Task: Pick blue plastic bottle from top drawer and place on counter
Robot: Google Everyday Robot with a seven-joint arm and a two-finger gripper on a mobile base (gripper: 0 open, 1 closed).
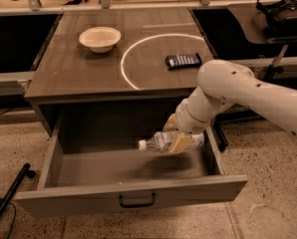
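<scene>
Item: my gripper (181,143), clamped on clear, white-capped blue plastic bottle (157,143), held horizontal over open grey-brown wooden top drawer (88,198).
</scene>
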